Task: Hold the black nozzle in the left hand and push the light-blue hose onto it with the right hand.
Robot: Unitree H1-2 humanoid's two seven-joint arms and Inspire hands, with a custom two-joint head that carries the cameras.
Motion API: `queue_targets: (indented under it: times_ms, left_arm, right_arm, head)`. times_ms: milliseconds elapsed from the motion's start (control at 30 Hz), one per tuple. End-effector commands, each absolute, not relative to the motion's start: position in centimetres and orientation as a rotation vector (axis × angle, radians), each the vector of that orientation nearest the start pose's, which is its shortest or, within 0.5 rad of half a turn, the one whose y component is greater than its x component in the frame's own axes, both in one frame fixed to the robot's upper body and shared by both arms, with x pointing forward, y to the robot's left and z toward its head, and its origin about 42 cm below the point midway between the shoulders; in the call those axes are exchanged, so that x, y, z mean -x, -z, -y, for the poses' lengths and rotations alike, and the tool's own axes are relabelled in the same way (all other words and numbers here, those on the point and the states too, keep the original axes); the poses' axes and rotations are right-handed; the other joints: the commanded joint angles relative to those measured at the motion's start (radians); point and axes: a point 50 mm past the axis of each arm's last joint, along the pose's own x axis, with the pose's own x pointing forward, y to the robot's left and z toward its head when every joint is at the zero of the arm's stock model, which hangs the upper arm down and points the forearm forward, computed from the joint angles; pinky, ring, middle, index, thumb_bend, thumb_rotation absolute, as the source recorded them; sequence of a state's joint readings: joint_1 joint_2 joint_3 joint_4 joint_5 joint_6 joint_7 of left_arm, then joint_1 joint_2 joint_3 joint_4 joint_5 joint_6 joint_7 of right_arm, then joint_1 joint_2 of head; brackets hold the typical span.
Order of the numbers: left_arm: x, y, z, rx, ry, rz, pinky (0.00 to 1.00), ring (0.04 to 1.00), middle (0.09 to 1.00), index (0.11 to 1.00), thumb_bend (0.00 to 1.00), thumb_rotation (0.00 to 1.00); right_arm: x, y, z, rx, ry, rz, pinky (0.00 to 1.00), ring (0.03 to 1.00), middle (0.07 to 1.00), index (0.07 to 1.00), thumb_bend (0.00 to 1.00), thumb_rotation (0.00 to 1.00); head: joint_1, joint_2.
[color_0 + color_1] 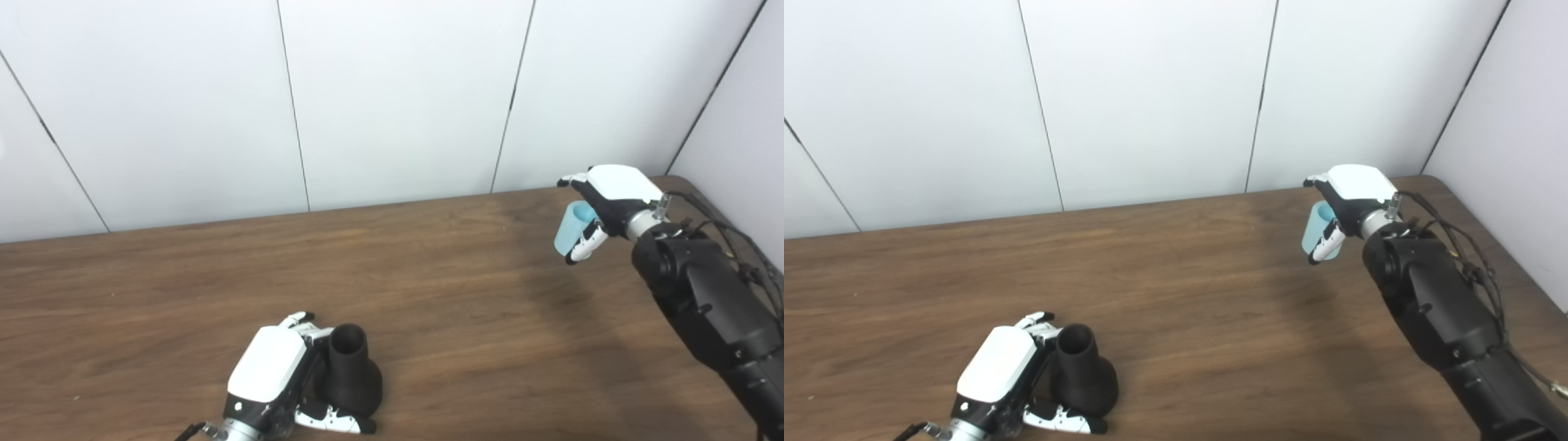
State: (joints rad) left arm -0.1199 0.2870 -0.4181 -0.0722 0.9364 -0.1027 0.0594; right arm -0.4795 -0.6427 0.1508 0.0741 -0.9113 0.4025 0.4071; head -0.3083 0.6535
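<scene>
The black nozzle [350, 370] stands upright on the wooden table [429, 288] at the front left, narrow open end up, wide base down. My left hand [275, 373] wraps around its left side, fingers behind and thumb in front at the base. My right hand [603, 205] is raised at the far right and is open around the short light-blue hose [571, 228], which stands upright on the table. The hose is far from the nozzle. Both show in the right eye view too: nozzle [1082, 370], hose [1315, 231].
White wall panels [392, 98] stand close behind the table's far edge. A side wall [747, 122] closes in at the right, near the table's rounded far-right corner. Black cables [729, 239] run along my right forearm.
</scene>
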Motion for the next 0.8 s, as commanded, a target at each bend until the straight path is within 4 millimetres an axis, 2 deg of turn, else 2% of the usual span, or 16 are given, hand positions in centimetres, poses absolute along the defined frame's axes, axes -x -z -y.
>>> queue_targets:
  times_ms: [0, 233, 500, 767]
  left_arm:
    - [-29.3, -12.4, -18.8, -1.229, 0.389, 0.392, 0.84, 0.623, 0.444, 0.507, 0.52, 0.00]
    - [-29.6, -12.5, -19.0, -1.231, 0.381, 0.388, 0.85, 0.628, 0.454, 0.505, 0.52, 0.00]
    - [-29.6, -12.3, -18.8, -1.232, 0.382, 0.385, 0.84, 0.627, 0.458, 0.503, 0.52, 0.00]
    - [-29.7, -12.1, -19.4, -1.212, 0.374, 0.366, 0.85, 0.623, 0.455, 0.506, 0.52, 0.00]
  right_arm:
    - [-42.3, -30.0, 37.8, 1.474, 0.158, -0.141, 0.87, 0.955, 0.898, 0.858, 0.91, 0.17]
    - [-43.3, -29.7, 38.2, 1.470, 0.176, -0.174, 0.89, 0.953, 0.895, 0.862, 0.91, 0.19]
    - [-43.5, -28.3, 38.9, 1.429, 0.183, -0.229, 0.81, 0.907, 0.902, 0.867, 0.89, 0.16]
    - [-43.3, -28.5, 39.2, 1.428, 0.183, -0.242, 0.75, 0.855, 0.882, 0.868, 0.87, 0.13]
  head:
    - [-0.001, 0.001]
    - [-0.009, 0.001]
    - [-0.008, 0.005]
    - [-0.016, 0.006]
